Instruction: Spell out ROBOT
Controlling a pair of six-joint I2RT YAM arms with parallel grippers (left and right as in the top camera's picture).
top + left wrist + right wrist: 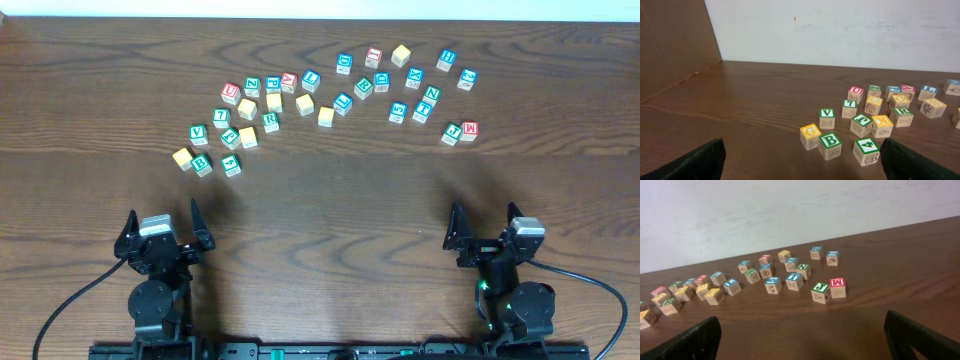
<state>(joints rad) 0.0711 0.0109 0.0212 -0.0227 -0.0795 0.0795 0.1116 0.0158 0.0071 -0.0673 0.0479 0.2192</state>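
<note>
Left and right jaws: spread wide, empty, at the near edge.
Letter blocks (343, 102): far arc on the bench (320, 200); B block (830, 142) at its near-left end.
Risk: blocks crowd together; your jaws may nudge neighbours.

- Letter blocks (305, 103) sweep in an arc across the far half of the table (330, 220), one bunch to the left and one to the right.
- At the near corner of the left bunch sits the G block (810, 136), with the B block (830, 145) just beside it on the right.
- The 4 block (866, 151) is further right again, near the B block.
- The V block (827, 118) is tucked just behind those two.
- On the near edge of the right bunch, the J block (820, 292) and M block (838, 287) stand side by side, J on the left.
- The left gripper (163, 213) and right gripper (485, 212) are at the near edge, well apart from every block.
</note>
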